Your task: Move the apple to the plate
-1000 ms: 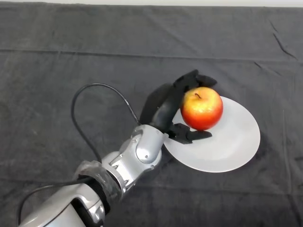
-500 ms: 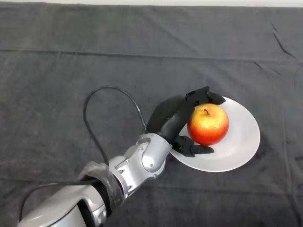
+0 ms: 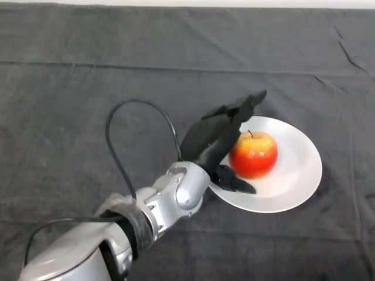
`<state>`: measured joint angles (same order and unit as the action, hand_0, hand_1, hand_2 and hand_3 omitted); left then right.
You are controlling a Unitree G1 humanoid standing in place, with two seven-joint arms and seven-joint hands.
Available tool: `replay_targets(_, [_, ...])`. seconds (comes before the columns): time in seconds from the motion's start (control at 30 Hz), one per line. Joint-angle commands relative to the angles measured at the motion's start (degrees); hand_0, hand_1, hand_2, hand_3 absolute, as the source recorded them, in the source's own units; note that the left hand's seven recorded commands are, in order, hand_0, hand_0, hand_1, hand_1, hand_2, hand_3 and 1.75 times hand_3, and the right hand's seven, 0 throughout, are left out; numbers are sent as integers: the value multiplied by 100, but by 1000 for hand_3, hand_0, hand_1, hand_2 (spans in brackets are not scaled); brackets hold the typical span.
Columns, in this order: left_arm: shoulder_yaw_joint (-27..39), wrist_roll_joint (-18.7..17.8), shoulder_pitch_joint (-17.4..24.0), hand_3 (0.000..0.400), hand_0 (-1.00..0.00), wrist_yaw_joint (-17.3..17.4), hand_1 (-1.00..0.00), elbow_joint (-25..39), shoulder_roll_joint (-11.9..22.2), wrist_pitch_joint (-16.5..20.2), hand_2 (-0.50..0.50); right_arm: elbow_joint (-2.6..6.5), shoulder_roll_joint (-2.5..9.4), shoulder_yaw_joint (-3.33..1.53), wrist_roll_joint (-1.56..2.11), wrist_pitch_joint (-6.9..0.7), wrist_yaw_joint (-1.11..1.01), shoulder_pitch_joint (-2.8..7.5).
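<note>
Apple on plate, left hand spread beside it

The apple [image 3: 253,154], red with a yellow patch and its stem pointing up, rests on the white plate [image 3: 299,170], left of the plate's centre. The left hand [image 3: 212,136] sits at the plate's left edge with its fingers [image 3: 249,105] straightened and spread apart from the thumb [image 3: 234,182], clamped on nothing. The fingers reach out above and past the apple's upper left side; whether they touch its skin cannot be told. The thumb lies below the apple, over the plate's near left rim, with a bare strip of plate between it and the fruit. The apple lies in the gap between fingers and thumb. The plate stands on the dark cloth [image 3: 88,76], and the silver-grey arm [image 3: 176,190] runs down from the hand toward the lower left
</note>
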<state>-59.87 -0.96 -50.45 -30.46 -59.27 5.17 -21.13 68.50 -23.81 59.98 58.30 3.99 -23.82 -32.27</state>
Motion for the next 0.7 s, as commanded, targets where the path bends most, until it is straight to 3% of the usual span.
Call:
replay_targets(0.03, [-83,50,-431,0,0,-62,0,-169,89,30,0,-24,-87,92,79,44,-68,34])
replay_targets(0.33, [479,-53,-420,0,0,-49,0,30,637,-420,0,-14,-90,95,79,46,-74,31])
replay_targets(0.7, [1632,-371,205,0,0,-295,0,881,1617,-1150,0,-19,-88,95,77,46,-74,32])
